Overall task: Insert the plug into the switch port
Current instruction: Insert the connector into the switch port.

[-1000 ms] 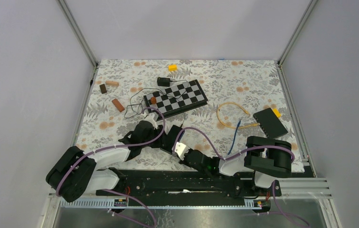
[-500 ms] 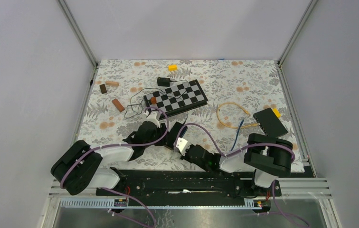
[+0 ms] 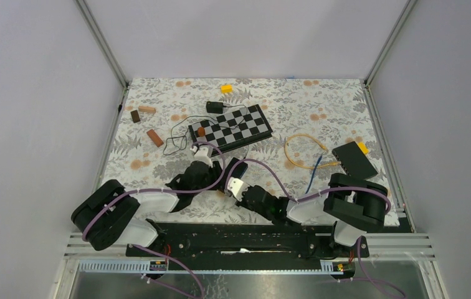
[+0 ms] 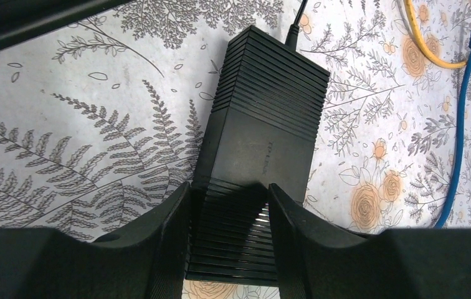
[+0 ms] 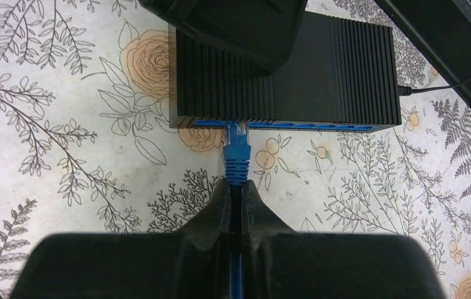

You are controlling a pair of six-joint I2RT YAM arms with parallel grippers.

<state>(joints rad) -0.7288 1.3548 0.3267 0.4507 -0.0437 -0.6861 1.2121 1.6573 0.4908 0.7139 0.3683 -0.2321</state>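
Blue plug (image 5: 235, 152), clear tip, meeting black ribbed switch (image 5: 339, 68).

I'm looking at a floral-patterned surface (image 3: 320, 99). On it lie a chessboard (image 3: 231, 128) near the middle, a yellow block (image 3: 226, 88) beyond it, brown blocks (image 3: 154, 137) on the left, a looped yellow cable (image 3: 295, 152) and a blue cable (image 3: 309, 175) on the right, and a black switch (image 4: 261, 143) near the front.
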